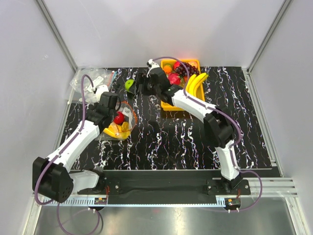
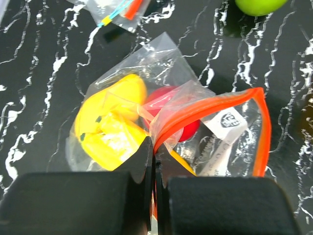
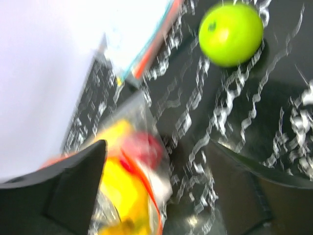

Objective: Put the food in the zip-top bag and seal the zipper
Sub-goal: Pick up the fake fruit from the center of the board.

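The zip-top bag [image 1: 120, 125] lies crumpled on the black marbled table, left of centre. Through its clear plastic [image 2: 161, 63] I see a yellow food piece [image 2: 112, 127] and a red one [image 2: 188, 129]. The red-orange zipper [image 2: 210, 108] arches open across the mouth. My left gripper [image 2: 155, 152] is shut on the zipper strip at the bag's near corner. My right gripper [image 3: 156, 147] hangs open above the table just beyond the bag [image 3: 127, 181], holding nothing. A green round fruit [image 3: 231, 33] rests on the table next to the right gripper [image 1: 139, 87].
A yellow tray [image 1: 195, 62] at the back holds bananas [image 1: 195, 83], grapes and other fruit. A pile of clear packets [image 1: 93, 78] lies at the back left corner. White walls enclose the table on three sides.
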Robot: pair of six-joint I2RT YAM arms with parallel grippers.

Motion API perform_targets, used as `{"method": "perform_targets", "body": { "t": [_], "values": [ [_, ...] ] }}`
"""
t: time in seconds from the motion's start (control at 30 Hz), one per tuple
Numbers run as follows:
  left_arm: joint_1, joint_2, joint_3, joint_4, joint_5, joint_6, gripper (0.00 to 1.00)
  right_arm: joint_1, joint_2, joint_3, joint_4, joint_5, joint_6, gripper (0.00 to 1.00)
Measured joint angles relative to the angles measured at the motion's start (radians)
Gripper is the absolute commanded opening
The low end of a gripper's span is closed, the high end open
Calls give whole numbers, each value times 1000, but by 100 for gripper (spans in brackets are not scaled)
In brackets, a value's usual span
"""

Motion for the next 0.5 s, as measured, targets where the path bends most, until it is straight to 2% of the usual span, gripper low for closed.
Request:
{"method": "perform_targets", "body": {
  "t": [0.03,0.33,0.5],
  "values": [
    [0,-3,-4,9,5,0,0,-5,31,47,3,3,7,100],
    [0,4,-4,30,26,2,0,-18,243,244,1,63,98,100],
    [0,3,-4,32,60,9,3,-19,373,397,-23,116,166,100]
  ]
}}
